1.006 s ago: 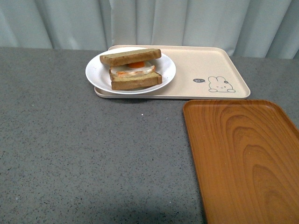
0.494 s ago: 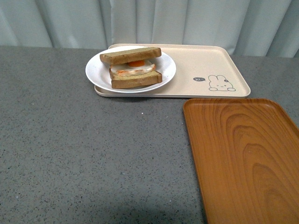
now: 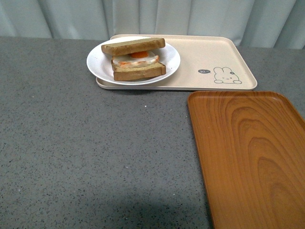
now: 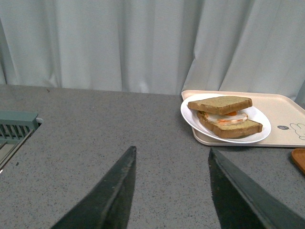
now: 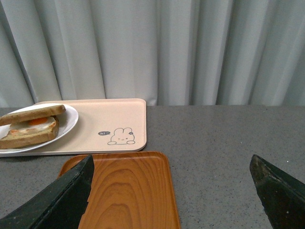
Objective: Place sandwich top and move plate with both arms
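Note:
The sandwich top [image 3: 133, 46], a plain tan slice with darker crust, lies on the fried egg [image 3: 137, 57] and lower slice on the white plate [image 3: 97, 64]. The plate rests on the left end of the beige rabbit tray [image 3: 205, 55]. Neither arm shows in the front view. In the left wrist view my left gripper [image 4: 171, 151] is open and empty over bare counter, well short of the plate [image 4: 262, 129] and the sandwich top [image 4: 219, 104]. In the right wrist view my right gripper [image 5: 172, 160] is open and empty above the orange tray's edge; the plate [image 5: 69, 119] is far off to one side.
The orange wooden tray [image 3: 248, 152] lies at the front right, just in front of the rabbit tray. A grey-green slatted object [image 4: 16, 126] sits at the counter's edge in the left wrist view. Pale curtains hang behind the grey speckled counter [image 3: 86, 152].
The plate, sandwich and both trays sit slightly higher in the front view than before, a shift of the view. Nothing on the counter has moved relative to the rest.

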Tool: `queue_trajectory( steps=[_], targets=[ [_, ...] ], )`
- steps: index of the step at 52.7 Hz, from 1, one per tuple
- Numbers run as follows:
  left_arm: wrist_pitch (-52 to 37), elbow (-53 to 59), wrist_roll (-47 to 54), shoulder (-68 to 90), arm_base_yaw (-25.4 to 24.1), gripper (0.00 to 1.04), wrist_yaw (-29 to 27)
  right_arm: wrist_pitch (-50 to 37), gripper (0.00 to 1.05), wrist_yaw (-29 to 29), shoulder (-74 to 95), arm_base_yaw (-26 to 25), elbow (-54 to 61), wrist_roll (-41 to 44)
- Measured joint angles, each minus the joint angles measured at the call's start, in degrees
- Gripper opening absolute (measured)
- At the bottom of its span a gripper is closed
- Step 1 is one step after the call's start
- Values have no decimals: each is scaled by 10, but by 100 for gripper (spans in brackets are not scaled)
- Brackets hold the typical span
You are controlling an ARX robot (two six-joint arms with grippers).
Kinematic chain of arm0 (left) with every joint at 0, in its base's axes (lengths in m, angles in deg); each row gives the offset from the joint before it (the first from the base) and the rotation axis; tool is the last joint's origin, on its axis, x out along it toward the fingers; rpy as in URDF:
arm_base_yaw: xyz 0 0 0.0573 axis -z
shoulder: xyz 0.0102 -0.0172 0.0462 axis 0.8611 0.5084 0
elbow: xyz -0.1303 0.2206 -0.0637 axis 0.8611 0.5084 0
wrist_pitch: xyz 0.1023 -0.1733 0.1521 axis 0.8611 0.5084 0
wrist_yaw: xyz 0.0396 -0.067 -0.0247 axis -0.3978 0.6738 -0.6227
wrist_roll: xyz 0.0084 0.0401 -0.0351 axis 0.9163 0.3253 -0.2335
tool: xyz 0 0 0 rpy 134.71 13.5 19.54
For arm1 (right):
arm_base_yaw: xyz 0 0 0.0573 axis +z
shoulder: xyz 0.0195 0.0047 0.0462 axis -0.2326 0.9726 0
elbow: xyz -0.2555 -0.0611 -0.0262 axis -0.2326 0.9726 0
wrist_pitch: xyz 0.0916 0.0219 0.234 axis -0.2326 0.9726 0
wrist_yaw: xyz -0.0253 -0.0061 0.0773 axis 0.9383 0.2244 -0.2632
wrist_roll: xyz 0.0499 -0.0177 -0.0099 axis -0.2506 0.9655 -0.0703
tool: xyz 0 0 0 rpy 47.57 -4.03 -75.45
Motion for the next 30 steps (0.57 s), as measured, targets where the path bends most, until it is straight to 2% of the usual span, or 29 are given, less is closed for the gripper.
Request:
queue_trajectory(
  steps=[8, 16, 30],
  targets=[
    [0, 0, 0, 0, 0, 78, 0, 0, 96, 0, 0, 0, 0, 0],
    [0, 0, 0, 0, 0, 100, 0, 0, 96, 0, 0, 0, 0, 0],
    [0, 0, 1, 0, 0, 98, 0, 0, 96, 0, 0, 0, 0, 0]
  ],
)
